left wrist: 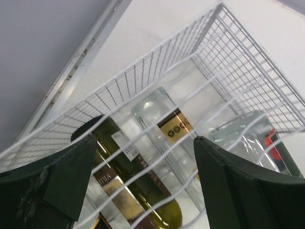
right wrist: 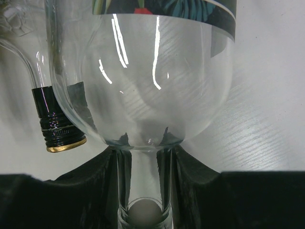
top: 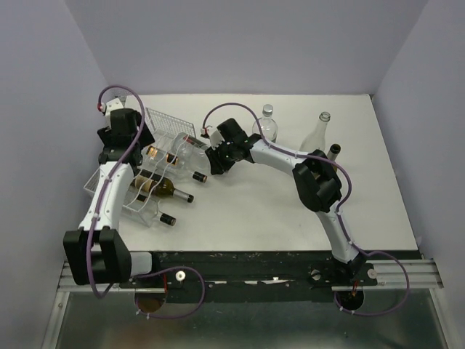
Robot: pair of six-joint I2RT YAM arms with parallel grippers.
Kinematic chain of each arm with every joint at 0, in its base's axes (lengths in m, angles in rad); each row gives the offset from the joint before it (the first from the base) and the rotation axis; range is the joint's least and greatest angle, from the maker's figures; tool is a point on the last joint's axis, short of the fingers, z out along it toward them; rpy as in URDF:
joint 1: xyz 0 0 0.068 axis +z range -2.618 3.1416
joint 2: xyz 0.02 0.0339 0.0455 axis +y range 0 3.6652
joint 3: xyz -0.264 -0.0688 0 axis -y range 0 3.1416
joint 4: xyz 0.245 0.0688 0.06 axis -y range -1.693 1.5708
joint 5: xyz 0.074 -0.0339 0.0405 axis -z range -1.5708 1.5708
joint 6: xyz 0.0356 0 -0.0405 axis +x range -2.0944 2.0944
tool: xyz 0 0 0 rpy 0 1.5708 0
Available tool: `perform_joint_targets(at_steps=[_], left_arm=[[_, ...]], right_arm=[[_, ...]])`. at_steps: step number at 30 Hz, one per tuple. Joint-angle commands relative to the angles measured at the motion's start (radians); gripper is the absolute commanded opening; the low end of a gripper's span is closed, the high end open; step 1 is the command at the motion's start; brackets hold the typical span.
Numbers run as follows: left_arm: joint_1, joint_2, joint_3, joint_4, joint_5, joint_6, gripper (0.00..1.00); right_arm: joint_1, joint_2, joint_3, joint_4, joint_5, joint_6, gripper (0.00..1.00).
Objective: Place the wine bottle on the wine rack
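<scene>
Bottle (right wrist: 152, 95) neck clamped in right gripper (right wrist: 144, 157), base cut off; we see left gripper (left wrist: 145, 143) spread wide over rack (left wrist: 248, 67), other bottles (left wrist: 174, 126) part-hidden.

Tabletop (top: 247, 211): white, pale walls on three sides.
Rack (top: 166, 122): white wire, left side, partly under the left arm.
In the rack, lying with necks to the right: far bottle (top: 195, 175), green bottle (top: 171, 191), near bottle (top: 166, 218).
Clear bottle (top: 190, 145): lying at the rack's far right part, neck at the right hand (top: 211, 156).
Left hand (top: 134, 139): over the rack's far left; fingers spread.
Upright, right rear: round bottle (top: 267, 125), tall bottle (top: 318, 134), dark-necked bottle (top: 334, 151).
</scene>
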Motion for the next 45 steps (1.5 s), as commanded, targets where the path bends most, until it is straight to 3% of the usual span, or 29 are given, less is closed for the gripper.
perform_joint_targets(at_steps=[1,4,9,14,20,28,34,40,45], left_arm=[[0.107,0.187,0.165,0.017,0.097,0.072,0.93],[0.148,0.316,0.308,-0.050,0.154,0.135,0.93],[0.188,0.429,0.420,-0.052,0.241,0.213,0.95],[0.228,0.514,0.509,-0.092,0.489,0.323,0.92],[0.260,0.565,0.520,-0.107,0.672,0.355,0.84],[0.260,0.640,0.548,-0.141,0.712,0.359,0.68],[0.259,0.641,0.529,-0.118,0.810,0.356,0.52],[0.257,0.606,0.450,-0.046,0.951,0.342,0.45],[0.245,0.594,0.407,-0.017,0.984,0.325,0.43]], right_arm=[[0.027,-0.071,0.014,0.163,-0.155,0.000,0.01],[0.029,-0.074,0.010,0.157,-0.155,0.001,0.01],[0.026,-0.069,0.025,0.144,-0.160,0.007,0.01],[0.024,-0.066,0.028,0.137,-0.158,0.011,0.01],[0.024,-0.062,0.017,0.137,-0.174,0.030,0.00],[0.021,-0.060,0.004,0.137,-0.220,0.023,0.00],[0.009,-0.027,0.045,0.109,-0.371,0.043,0.00],[0.000,0.020,0.114,0.114,-0.483,0.105,0.01],[-0.007,0.033,0.102,0.231,-0.539,0.211,0.01]])
